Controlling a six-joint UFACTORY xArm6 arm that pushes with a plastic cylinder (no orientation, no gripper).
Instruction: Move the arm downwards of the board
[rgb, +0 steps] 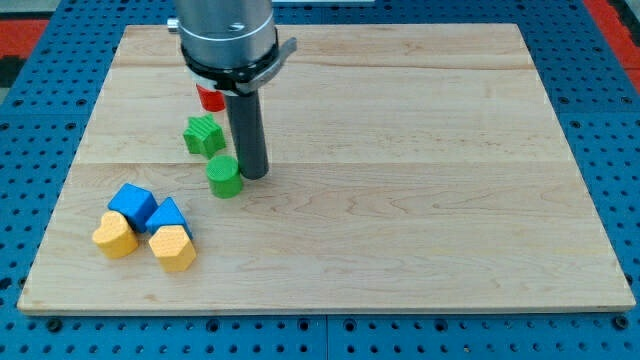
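My tip (252, 174) rests on the wooden board (420, 180), left of the middle, right beside the green cylinder (225, 176) on that block's right. A green star-shaped block (203, 135) lies just above and left of the tip. A red block (211, 98) sits further up, partly hidden behind the arm's grey body (228, 35). At the view's lower left, a blue cube (132, 205), a blue block (169, 216) and two yellow blocks (115, 237) (173, 248) are clustered together.
The board lies on a blue pegboard table (30, 130). The board's bottom edge (330, 308) runs near the view's bottom. A red area (20, 30) shows at the view's top left corner.
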